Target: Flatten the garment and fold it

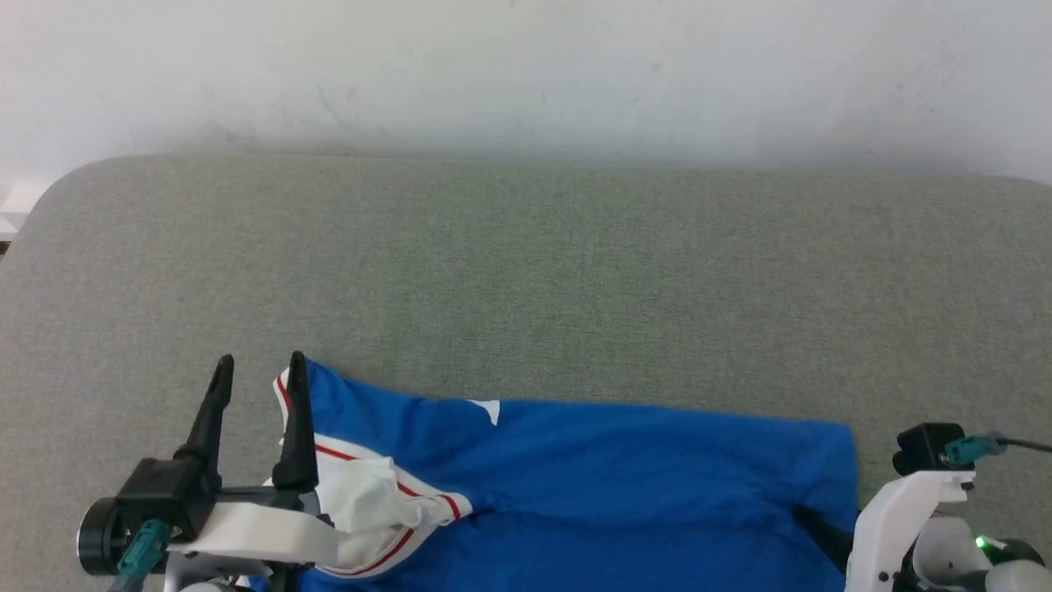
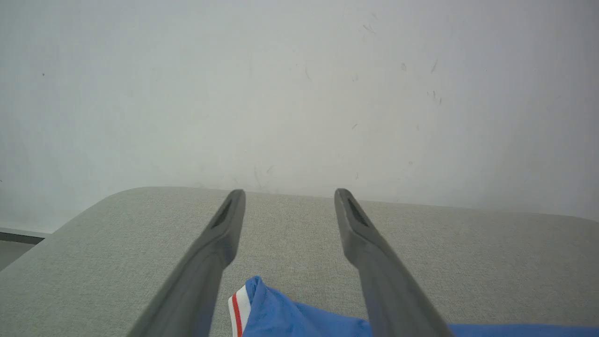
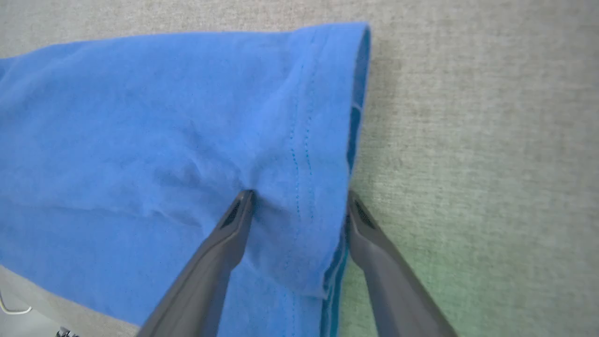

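Note:
The garment (image 1: 592, 485), royal blue, lies along the near edge of the grey cloth-covered table (image 1: 526, 271). Its white sleeve with red stripes (image 1: 370, 501) is bunched at the left end. My left gripper (image 1: 259, 362) is open above that end, its right finger over the striped trim. In the left wrist view the left gripper (image 2: 290, 192) is raised, with the garment's trimmed corner (image 2: 252, 309) lying below between the fingers. My right gripper (image 3: 299, 194) is open at the garment's stitched hem (image 3: 304, 140). One fingertip presses the blue cloth and the other stands at the hem's edge.
A white wall (image 1: 526, 74) runs behind the table. The table's rounded left corner (image 1: 57, 197) shows at the far left. My right arm's white wrist (image 1: 896, 526) stands at the lower right, just past the garment's right edge.

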Controlling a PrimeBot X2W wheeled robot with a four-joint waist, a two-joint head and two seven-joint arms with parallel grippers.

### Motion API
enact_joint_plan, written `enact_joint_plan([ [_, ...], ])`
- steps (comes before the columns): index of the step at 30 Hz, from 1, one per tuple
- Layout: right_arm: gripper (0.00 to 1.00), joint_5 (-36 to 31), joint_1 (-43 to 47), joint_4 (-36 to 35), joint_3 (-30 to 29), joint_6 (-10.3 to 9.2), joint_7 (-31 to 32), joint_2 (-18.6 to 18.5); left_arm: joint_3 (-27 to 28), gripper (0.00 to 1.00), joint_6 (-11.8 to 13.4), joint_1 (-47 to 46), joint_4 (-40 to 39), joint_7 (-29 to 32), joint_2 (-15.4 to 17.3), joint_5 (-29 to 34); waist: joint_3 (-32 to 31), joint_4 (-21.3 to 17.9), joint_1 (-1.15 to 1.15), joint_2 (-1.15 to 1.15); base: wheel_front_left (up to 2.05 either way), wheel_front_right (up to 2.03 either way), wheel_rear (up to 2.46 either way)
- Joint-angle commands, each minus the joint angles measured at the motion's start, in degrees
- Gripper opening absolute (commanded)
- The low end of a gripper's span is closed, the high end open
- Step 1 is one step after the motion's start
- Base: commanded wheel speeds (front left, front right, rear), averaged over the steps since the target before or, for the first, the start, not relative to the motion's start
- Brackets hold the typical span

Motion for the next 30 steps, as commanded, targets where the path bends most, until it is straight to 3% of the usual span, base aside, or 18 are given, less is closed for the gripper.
enact_joint_plan([
  [1,1.00,0.3,-0.4,1.4,0.7,-0.04,1.4,0.0,0.3,1.00,-0.4,0.6,0.1,-0.3,-0.5,0.7,0.1,0.2,0.00,0.00,0.00,0.00,0.00],
  [3,1.00,1.6,-0.6,3.6,1.5,-0.04,3.7,0.4,0.5,1.00,-0.8,0.9,0.5,-0.3,-0.8,1.6,0.2,0.4,0.00,0.00,0.00,0.00,0.00],
  [4,0.50,2.0,-0.6,4.6,1.9,-0.04,5.4,0.5,0.7,1.00,-1.0,1.0,0.5,-0.3,-1.1,1.9,0.3,0.5,0.00,0.00,0.00,0.00,0.00],
  [6,0.00,2.4,-0.7,5.8,2.7,-0.04,7.8,0.6,0.9,1.00,-1.3,1.3,1.0,-0.3,-1.3,2.6,0.2,0.5,0.00,0.00,0.00,0.00,0.00],
  [13,0.00,3.5,-2.8,3.7,3.8,-0.04,7.5,-0.4,1.2,1.00,-1.7,2.6,2.3,-0.3,-1.2,4.2,-1.1,-0.2,0.00,0.00,0.00,0.00,0.00],
  [19,0.00,3.7,-1.7,-2.1,1.9,-0.04,5.4,-2.7,1.5,1.00,-1.8,4.1,2.7,-0.3,-0.6,4.4,-2.9,-1.0,0.00,0.00,0.00,0.00,0.00],
  [25,0.00,2.7,3.3,-7.7,-6.0,-0.04,6.3,-4.4,2.1,1.00,-1.5,6.1,2.1,0.2,-0.2,3.4,-3.7,-1.9,0.00,0.00,0.00,0.00,0.00],
  [30,0.00,1.0,7.4,-11.3,-15.6,-0.04,8.5,-3.7,2.1,1.00,-1.0,6.8,1.3,0.4,0.0,3.3,-3.7,-2.1,0.00,0.00,0.00,0.00,0.00],
])
